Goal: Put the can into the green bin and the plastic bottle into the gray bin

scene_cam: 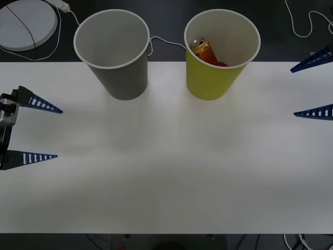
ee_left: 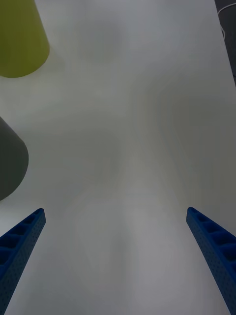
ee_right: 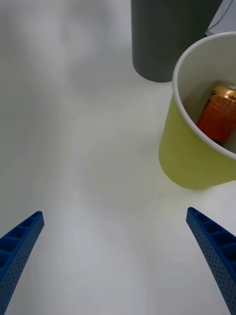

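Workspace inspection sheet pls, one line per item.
Surface: white table, bare in the middle.
Job's things: can lies tilted inside the green bin; gray bin stands upright beside it, inside looks pale and bare. Plastic bottle: nothing seen.
Clutter: nothing seen on the table.
End effectors: left end effector open at the table's left edge; right end effector open at the right edge.
Cables: white cable behind the bins.
Surroundings: round white disc on the dark floor.
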Robot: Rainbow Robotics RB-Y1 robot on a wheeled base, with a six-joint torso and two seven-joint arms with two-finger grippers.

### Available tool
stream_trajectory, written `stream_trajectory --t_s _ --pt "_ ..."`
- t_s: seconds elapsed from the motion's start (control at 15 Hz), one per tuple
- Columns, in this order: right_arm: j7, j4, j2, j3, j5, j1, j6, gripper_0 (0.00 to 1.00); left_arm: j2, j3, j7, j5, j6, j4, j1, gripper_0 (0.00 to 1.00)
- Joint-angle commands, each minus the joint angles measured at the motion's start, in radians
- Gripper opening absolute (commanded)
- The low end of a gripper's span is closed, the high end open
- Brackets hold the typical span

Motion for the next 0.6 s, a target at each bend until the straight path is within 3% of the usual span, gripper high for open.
stream_trajectory --t_s 0.07,0.4,0.6 --pt "0.107 0.0 0.002 -0.031 -0.035 0.09 0.0 1.0 0.0 0.0 0.0 0.0 0.0 0.0 0.0 1.0" --pt "0.251 0.0 0.02 -0.086 -0.078 0.229 0.0 1.0 0.0 0.0 0.0 0.0 0.0 0.0 0.0 1.0" --pt "0.269 0.0 0.043 -0.112 -0.079 0.286 0.0 1.0 0.0 0.0 0.0 0.0 0.0 0.0 0.0 1.0"
